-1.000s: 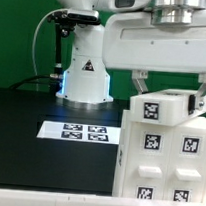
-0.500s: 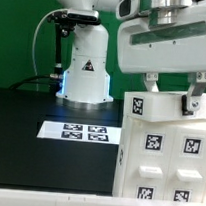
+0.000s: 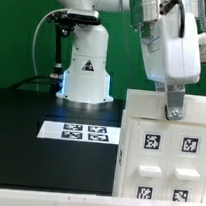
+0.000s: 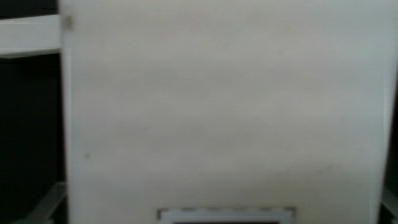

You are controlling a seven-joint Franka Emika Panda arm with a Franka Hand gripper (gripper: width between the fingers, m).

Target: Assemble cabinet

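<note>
Here, cabinet (image 3: 166,146) on black table (image 3: 30,110), green backdrop (image 3: 21,29)

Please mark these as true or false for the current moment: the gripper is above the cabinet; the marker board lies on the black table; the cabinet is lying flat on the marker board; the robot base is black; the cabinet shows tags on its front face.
1. The gripper is above the cabinet. True: its one visible finger reaches down to the cabinet's top edge.
2. The marker board lies on the black table. True.
3. The cabinet is lying flat on the marker board. False: it stands apart, to the exterior view's right of the board.
4. The robot base is black. False: it is white with a triangle sticker.
5. The cabinet shows tags on its front face. True.
</note>
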